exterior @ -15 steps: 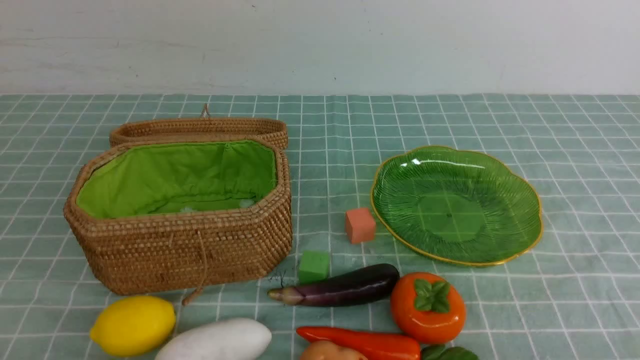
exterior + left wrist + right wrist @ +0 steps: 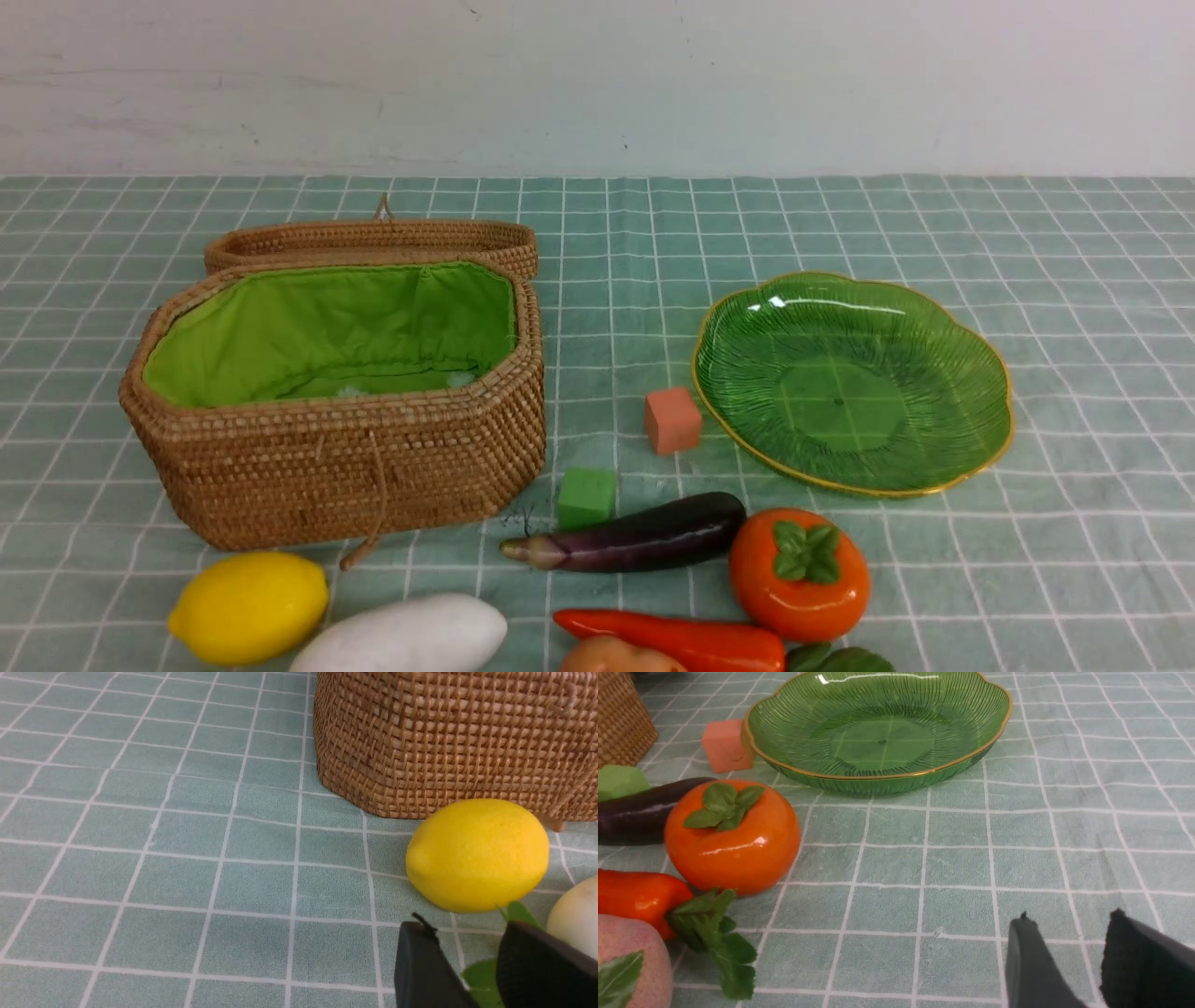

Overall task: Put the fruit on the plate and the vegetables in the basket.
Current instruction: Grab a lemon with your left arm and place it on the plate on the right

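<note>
Left claw (image 2: 465, 935) has its jaws apart and empty, with the lemon (image 2: 477, 855) just ahead by the basket (image 2: 448, 742). Right claw (image 2: 1069, 924) is parted and empty too, persimmon (image 2: 732, 840) well apart from it, near the plate (image 2: 878, 732).

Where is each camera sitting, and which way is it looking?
Front: between the arms, looking forward at the basket and plate; no arm shows.
Left wrist: on the left arm, low, facing the lemon and basket wall; left fingers show.
Right wrist: on the right arm, low, facing the persimmon and plate; right fingers show.
Shared: front and right wrist both see the plate.
</note>
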